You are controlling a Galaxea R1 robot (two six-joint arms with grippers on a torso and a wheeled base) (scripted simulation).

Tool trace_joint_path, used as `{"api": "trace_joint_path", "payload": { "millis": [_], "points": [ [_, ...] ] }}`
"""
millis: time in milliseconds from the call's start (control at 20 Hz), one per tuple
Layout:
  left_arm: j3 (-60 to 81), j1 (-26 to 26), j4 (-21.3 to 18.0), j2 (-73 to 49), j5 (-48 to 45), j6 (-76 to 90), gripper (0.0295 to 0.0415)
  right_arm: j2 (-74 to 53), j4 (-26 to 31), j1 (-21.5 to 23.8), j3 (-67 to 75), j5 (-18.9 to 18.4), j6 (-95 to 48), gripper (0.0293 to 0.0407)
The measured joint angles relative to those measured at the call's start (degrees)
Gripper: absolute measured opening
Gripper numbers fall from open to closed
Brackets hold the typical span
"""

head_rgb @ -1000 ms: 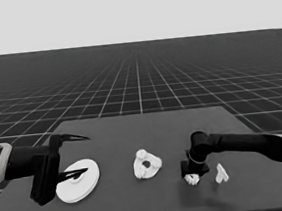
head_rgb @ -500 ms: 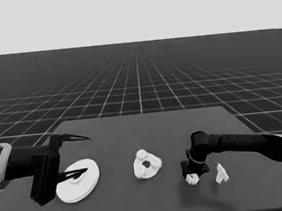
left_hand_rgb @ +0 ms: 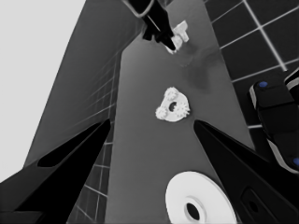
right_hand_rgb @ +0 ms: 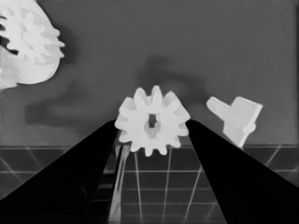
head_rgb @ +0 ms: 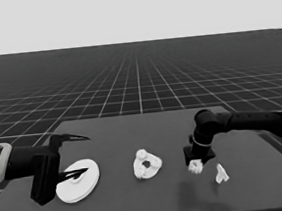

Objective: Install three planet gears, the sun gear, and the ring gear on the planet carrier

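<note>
Your right gripper (head_rgb: 195, 166), right of the frame's middle, pinches the sun gear (right_hand_rgb: 152, 121) between both fingers. The thin white piece (head_rgb: 221, 173) lies just beside it. The smaller round part (head_rgb: 147, 164) sits mid-frame, carrying maybe 3 gears. Your left gripper (head_rgb: 78, 156) waits spread wide over the larger round part (head_rgb: 78, 181), lower left.

The scene is showing a simulated robot test space, not a real room. A dark table (head_rgb: 155, 204) is sitting on a floor that is running off as a ruled grid (head_rgb: 139, 85) to a flat horizon, with a blank pale band (head_rgb: 132, 11) lying above it. Past the table's edge, to the side of the left gripper (left_hand_rgb: 149, 135), dark machinery with small blue lights (left_hand_rgb: 275, 121) is standing. Below the right gripper (right_hand_rgb: 153, 122), the same grid is showing beyond the table's edge.
</note>
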Motion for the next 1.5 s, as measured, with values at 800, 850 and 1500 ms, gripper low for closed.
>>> {"api": "trace_joint_path", "payload": {
  "millis": [800, 850, 1500],
  "points": [
    [0.0, 0.0, 0.0, 0.0, 0.0, 0.0, 0.0385, 39.94, -4.11, -4.74, -45.7, 2.23, -5.26, 0.031],
    [0.0, 0.0, 0.0, 0.0, 0.0, 0.0, 0.0385, 39.97, -4.21, -4.84, -45.8, 2.28, -5.32, 0.031],
    [0.0, 0.0, 0.0, 0.0, 0.0, 0.0, 0.0385, 39.99, -4.34, -5.35, -45.92, 2.36, -0.24, 0.0309]
  ]
}}
